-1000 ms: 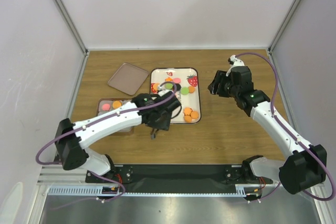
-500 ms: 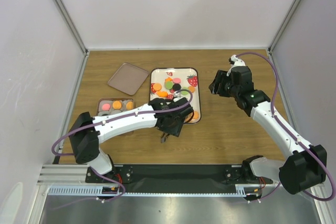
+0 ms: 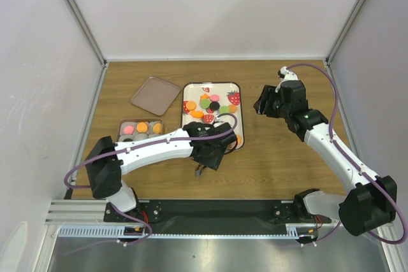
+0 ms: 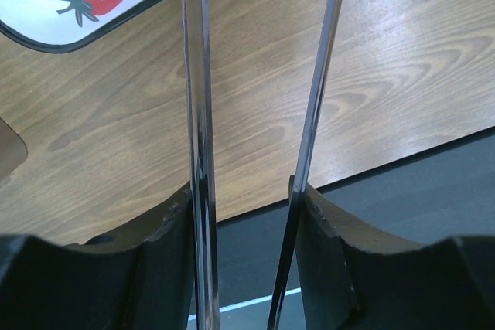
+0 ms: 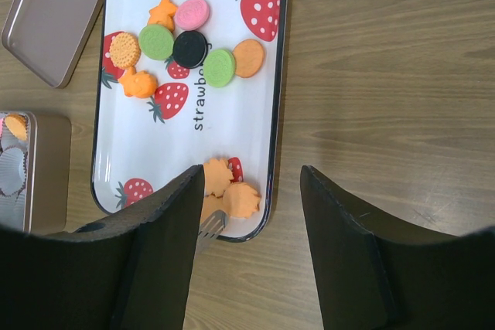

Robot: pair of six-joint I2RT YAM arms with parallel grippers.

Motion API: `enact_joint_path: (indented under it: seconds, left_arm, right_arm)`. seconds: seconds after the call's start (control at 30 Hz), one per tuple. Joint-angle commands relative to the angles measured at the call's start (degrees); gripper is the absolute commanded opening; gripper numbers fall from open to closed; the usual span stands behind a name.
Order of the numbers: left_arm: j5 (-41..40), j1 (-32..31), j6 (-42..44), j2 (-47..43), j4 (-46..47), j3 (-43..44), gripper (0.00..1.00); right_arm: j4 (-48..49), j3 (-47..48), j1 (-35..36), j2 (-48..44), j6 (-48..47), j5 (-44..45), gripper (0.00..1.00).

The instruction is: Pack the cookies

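Mostly orange, the cookies [image 5: 189, 48] lie flat; both arms' jaws gape, grasping nothing.

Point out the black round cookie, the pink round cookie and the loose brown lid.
Black round cookie [image 5: 189, 49], right wrist view, centre of its top face.
Pink round cookie [image 5: 192, 14], right wrist view, centre of its top.
Loose brown rectangular lid [image 5: 51, 18], right wrist view, middle of its flat panel.

My two arms in white shells with black joints, a purple cable looping along each, left gripper [image 3: 203, 168] black with thin shiny blade-like fingers [image 4: 198, 113], right gripper [image 3: 260, 104] with broad matte black fingers [image 5: 158, 260], small green light on my right forearm.
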Motion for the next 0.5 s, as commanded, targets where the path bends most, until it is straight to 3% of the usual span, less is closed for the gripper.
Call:
enact_joint_path:
  seconds: [0.0,0.47]
  left_arm:
    - [-0.82,-0.90,1.51,0.81,-0.09,1.88,0.52]
    - [-2.05,-1.08,1.86,2.13,-0.71,2.49,0.49]
  right_arm:
    - [0.81,0.02,-0.21,-1.43,-0.60,0.09,0.58]
    - [0.90,-0.06,-0.13,-1.52,-0.68,-0.17,0.59]
